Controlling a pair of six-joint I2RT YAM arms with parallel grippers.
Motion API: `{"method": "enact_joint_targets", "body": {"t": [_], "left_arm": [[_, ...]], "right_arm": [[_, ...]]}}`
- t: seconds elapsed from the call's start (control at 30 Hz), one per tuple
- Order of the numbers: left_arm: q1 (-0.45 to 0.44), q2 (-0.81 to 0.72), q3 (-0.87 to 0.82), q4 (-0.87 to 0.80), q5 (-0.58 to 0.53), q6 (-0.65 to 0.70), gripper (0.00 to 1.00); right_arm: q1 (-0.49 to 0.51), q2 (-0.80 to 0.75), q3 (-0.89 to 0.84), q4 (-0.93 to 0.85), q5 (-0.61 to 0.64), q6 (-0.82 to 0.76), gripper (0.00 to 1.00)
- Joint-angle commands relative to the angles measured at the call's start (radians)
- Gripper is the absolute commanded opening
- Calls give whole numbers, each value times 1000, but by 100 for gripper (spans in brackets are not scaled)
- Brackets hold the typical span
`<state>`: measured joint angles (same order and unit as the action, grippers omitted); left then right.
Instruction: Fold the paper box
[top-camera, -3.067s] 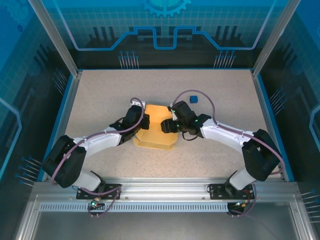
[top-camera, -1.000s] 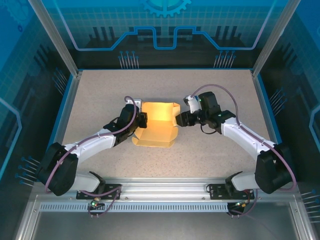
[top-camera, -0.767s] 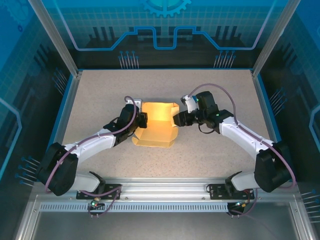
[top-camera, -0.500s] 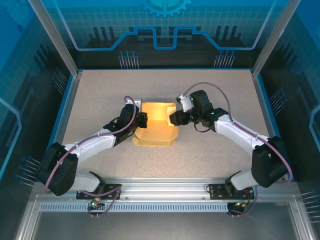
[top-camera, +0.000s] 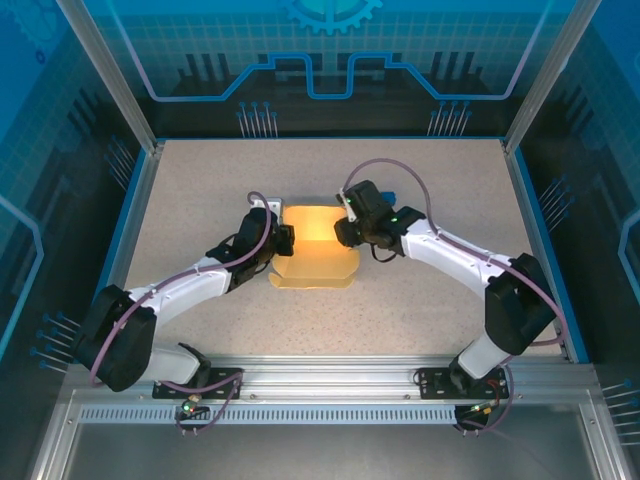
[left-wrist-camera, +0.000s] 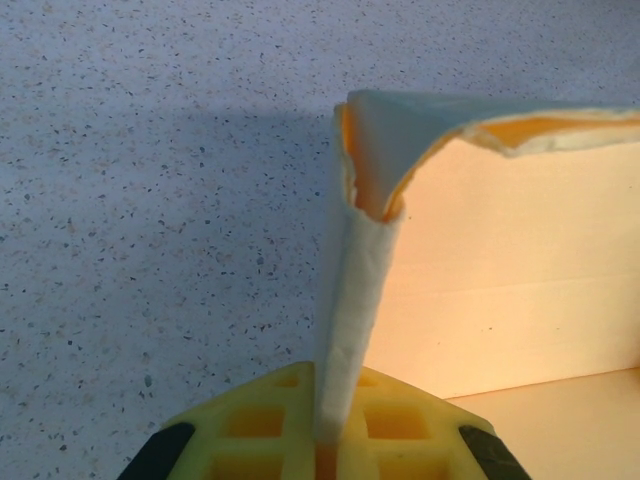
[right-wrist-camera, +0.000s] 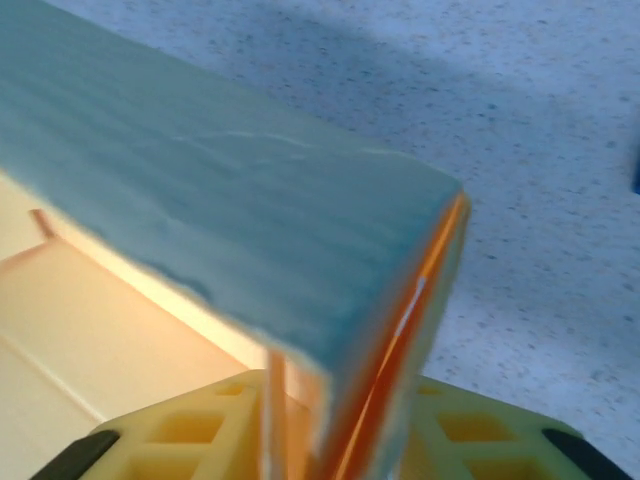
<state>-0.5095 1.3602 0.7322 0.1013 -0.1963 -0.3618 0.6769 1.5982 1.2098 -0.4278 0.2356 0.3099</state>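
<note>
Paper box (top-camera: 318, 255) edge clamped by left gripper (top-camera: 287, 240), right gripper (top-camera: 341, 232) closing on another (open table (top-camera: 200, 180) around).

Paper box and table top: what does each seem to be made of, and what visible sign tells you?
The paper box looks like thin pale yellow card, matte: its raised wall shows a slim edge, sharp creases and a soft bend. The table top looks like a hard matte sheet with fine dark speckles, perhaps laminate or stone composite; the pictures leave that open.

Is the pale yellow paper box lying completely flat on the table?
No, the pale yellow paper box has a side wall standing upright, its edge pinched in the left gripper.
</note>
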Motion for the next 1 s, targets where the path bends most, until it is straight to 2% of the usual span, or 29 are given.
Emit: {"method": "enact_joint_targets", "body": {"t": [0.0, 0.1, 0.33, 0.73, 0.83, 0.97], "left_arm": [[-2, 0, -2, 5, 23, -8, 0], [-2, -3, -3, 3, 20, -6, 0], [-3, -11, -9, 0, 11, -3, 0], [-2, -13, -9, 0, 7, -1, 0], [-2, -14, -8, -3, 6, -1, 0], [-2, -18, -8, -6, 1, 0, 0]], "right_arm": [[52, 29, 55, -105, 268, -2, 31], [90, 57, 85, -147, 374, -4, 28], [128, 105, 114, -220, 525, 6, 19], [141, 177, 152, -330, 701, 9, 16], [140, 188, 154, -338, 707, 12, 16], [140, 141, 137, -285, 609, 1, 20]]}}
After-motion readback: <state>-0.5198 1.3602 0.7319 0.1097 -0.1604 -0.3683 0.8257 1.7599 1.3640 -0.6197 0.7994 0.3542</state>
